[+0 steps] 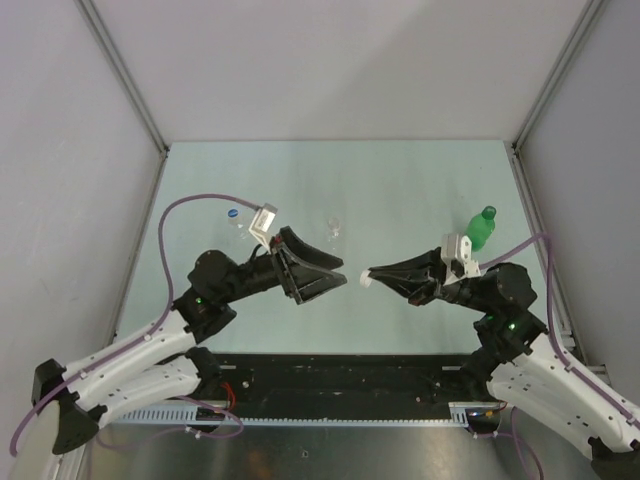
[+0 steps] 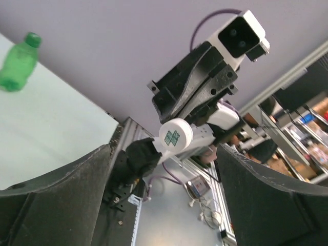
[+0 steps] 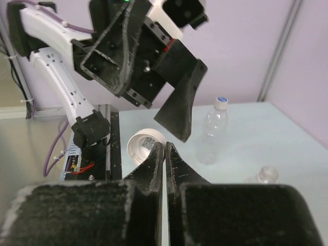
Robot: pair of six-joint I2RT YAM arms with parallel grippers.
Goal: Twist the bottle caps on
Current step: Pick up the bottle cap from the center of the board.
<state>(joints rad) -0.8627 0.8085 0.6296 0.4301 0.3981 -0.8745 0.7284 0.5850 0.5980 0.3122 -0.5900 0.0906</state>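
My right gripper (image 1: 372,279) (image 3: 165,147) is shut on the rim of a white bottle cap (image 1: 365,284) (image 3: 143,146), held in the air over the table's near middle. My left gripper (image 1: 342,277) (image 2: 166,154) stands open right opposite it, a short gap away, with nothing between its fingers (image 3: 182,105); the cap (image 2: 176,136) faces it head-on. A green bottle (image 1: 482,230) (image 2: 18,63) with a green cap stands upright at the right. One clear bottle (image 1: 236,220) (image 3: 213,129) wearing a white-and-blue cap stands at the left. Another clear bottle (image 1: 335,229) (image 3: 266,175) sits mid-table.
Grey walls with metal posts close in the pale green table (image 1: 400,180) on three sides. A black rail (image 1: 340,372) runs along the near edge between the arm bases.
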